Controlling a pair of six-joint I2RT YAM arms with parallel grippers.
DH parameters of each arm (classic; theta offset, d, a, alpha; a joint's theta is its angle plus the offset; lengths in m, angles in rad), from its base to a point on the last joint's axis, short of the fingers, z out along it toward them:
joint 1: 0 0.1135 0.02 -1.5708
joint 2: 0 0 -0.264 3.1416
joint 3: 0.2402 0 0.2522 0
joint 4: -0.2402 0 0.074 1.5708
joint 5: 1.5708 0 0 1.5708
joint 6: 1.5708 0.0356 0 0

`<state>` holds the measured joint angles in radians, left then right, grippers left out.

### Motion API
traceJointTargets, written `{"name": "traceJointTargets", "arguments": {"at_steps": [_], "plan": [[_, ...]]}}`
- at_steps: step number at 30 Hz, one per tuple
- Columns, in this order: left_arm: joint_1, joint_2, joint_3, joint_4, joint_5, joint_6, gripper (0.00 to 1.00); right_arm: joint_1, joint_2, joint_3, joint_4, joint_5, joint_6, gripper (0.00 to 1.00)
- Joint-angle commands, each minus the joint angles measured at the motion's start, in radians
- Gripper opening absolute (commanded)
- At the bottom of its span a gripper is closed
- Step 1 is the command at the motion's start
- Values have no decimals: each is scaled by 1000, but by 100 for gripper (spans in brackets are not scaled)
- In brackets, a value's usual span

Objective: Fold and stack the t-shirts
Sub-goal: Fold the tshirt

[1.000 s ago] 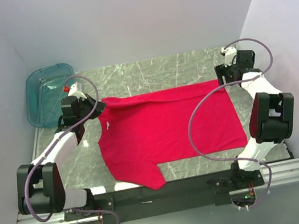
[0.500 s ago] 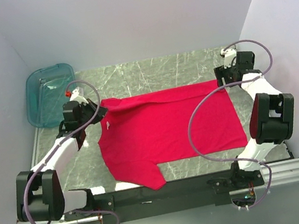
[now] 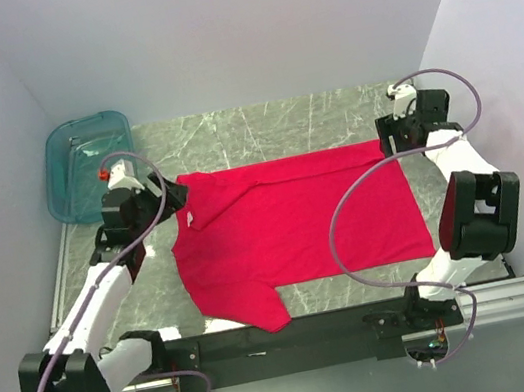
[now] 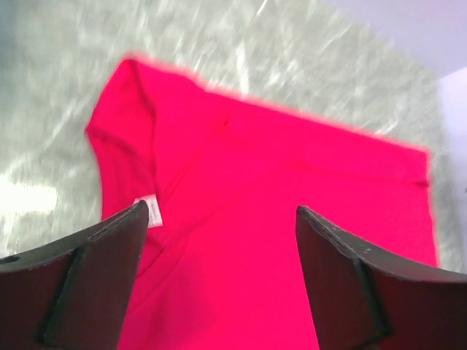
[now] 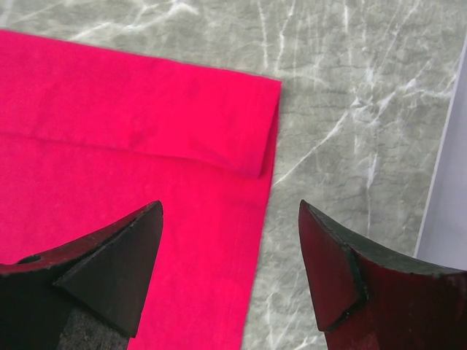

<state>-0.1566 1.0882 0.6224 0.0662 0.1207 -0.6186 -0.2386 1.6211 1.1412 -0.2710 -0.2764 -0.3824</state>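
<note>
One bright red t-shirt lies spread on the marble table, neck to the left, its far edge turned over into a narrow strip. My left gripper hovers open above the shirt's far left corner; in the left wrist view its fingers stand wide apart over the red cloth, with the white neck label beside the left finger. My right gripper is open over the far right corner; its wrist view shows the shirt's side edge between the fingers, nothing held.
A translucent teal tub stands at the far left corner of the table. White walls close in on the left, back and right. The shirt's near sleeve hangs over the black front rail.
My left gripper has opened and let go of the shirt's far left corner. The right arm has barely moved.
</note>
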Motion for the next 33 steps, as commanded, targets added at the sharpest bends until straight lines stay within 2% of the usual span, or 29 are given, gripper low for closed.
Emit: {"name": "traceJointTargets", "arguments": {"at_steps": [1, 3, 7, 9, 15, 21, 27, 33], "plan": [[-3, -12, 57, 6, -7, 48, 87, -4, -81, -8, -22, -49, 17, 81], [-1, 124, 137, -23, 103, 74, 85, -1, -104, -9, -46, -101, 26, 82], [-3, 419, 324, -150, 313, 161, 64, 16, -156, -41, -97, -188, 25, 82], [-17, 543, 414, -180, 323, 181, 63, 24, -193, -58, -115, -227, 27, 82], [-72, 738, 608, -279, 238, 264, 63, 28, -279, -112, -157, -294, 37, 82], [-104, 825, 683, -364, 175, 318, 62, 28, -331, -144, -162, -319, 53, 82], [-142, 839, 697, -390, 65, 345, 63, 28, -336, -144, -165, -333, 59, 82], [-147, 857, 724, -410, 27, 362, 61, 27, -343, -152, -163, -334, 57, 82]]}}
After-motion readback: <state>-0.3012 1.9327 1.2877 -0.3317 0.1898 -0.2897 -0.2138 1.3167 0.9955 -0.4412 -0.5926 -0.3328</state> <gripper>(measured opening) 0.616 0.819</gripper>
